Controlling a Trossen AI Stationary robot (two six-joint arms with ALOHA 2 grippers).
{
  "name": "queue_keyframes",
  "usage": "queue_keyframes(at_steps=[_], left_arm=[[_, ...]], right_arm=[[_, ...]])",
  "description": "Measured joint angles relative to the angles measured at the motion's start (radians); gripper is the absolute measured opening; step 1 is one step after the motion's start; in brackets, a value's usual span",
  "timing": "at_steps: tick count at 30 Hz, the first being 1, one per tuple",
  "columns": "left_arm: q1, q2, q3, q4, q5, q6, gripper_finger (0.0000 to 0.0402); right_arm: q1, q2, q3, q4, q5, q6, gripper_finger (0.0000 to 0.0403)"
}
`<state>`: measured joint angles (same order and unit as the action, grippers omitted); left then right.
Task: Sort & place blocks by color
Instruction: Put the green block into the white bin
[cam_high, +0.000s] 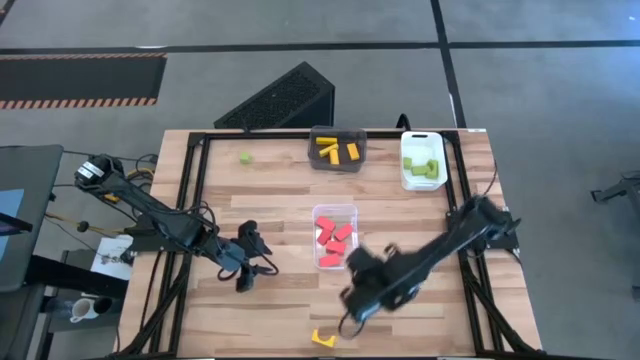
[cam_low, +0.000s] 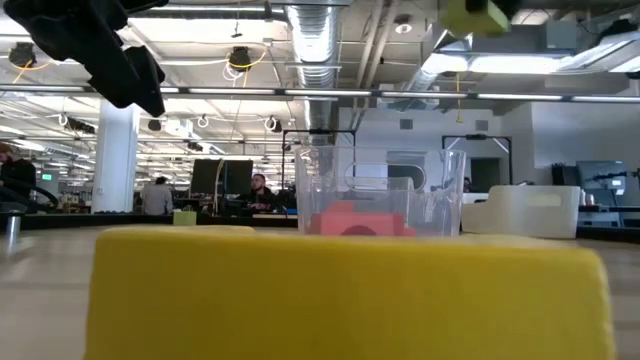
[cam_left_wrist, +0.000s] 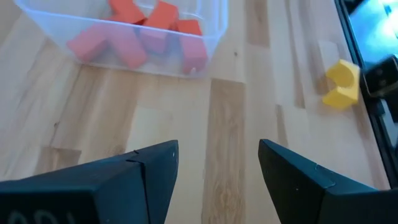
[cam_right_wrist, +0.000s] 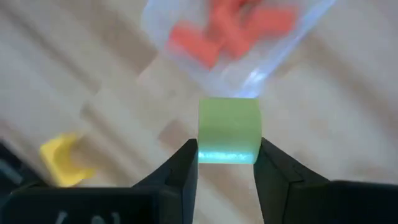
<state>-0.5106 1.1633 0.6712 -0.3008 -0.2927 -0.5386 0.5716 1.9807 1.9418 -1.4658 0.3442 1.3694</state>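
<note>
Sorting looks mostly done here. The clear bin (cam_high: 335, 236) in the middle of the high view already has a pile of red blocks (cam_high: 334, 238). The dark bin (cam_high: 337, 148) at the top centre holds yellow pieces (cam_high: 338, 150), and the white bin (cam_high: 421, 160) at the upper right has green ones (cam_high: 425, 168).

What's left, as far as I can see:

- A green cube (cam_right_wrist: 229, 130) is pinched between the jaws of the right gripper (cam_right_wrist: 227, 163), held up off the desk (cam_high: 270, 190) in the lower middle of the high view, just below the clear bin.
- A yellow block (cam_high: 322, 338) sits at the bottom centre of the desk, near its edge.
- A small green block (cam_high: 245, 157) lies loose on the desk at the upper left.

So three pieces still need homes, I'd guess.

The held cube has no real long axis, since it's about as wide as it is tall. It sits square between the fingers with one flat face toward the wrist camera.

The left gripper (cam_left_wrist: 217, 163) hovers left of the clear bin with its jaws partly open and nothing in them.
</note>
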Motion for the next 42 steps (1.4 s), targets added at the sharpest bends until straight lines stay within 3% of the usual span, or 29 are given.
queue_keyframes(at_steps=[3,9,15,21,25,29,35,42], left_arm=[[0.006,0.000,0.000,0.000,-0.028,-0.069,0.0203],[0.052,0.000,0.000,0.000,-0.037,-0.210,0.0203],[0.066,0.000,0.000,0.003,-0.028,-0.359,0.0203],[0.066,0.000,0.000,0.004,-0.050,-0.474,0.0203],[0.077,0.000,0.000,0.004,-0.123,-0.570,0.0203],[0.109,0.000,0.000,0.004,-0.123,-0.651,0.0203],[0.139,0.000,0.000,0.007,-0.112,-0.721,0.0203],[0.192,0.000,0.000,-0.015,-0.106,-0.609,0.0203]], right_arm=[[-0.058,-0.094,0.000,-0.099,0.032,-0.083,0.0125],[-0.272,-0.308,-0.089,-0.109,0.108,-0.324,0.0124],[-0.606,-0.561,-0.398,-0.026,0.078,-0.553,0.0124],[-1.027,-0.765,-0.748,0.211,-0.016,-0.802,0.0124],[-1.259,-0.782,-0.879,0.348,-0.090,-0.973,0.0127],[-1.395,-0.751,-0.948,0.455,-0.083,-1.055,0.0139],[-1.456,-0.671,-0.970,0.522,-0.085,-1.148,0.0192],[-1.465,-0.610,-0.970,0.532,-0.085,-1.172,0.0251]])
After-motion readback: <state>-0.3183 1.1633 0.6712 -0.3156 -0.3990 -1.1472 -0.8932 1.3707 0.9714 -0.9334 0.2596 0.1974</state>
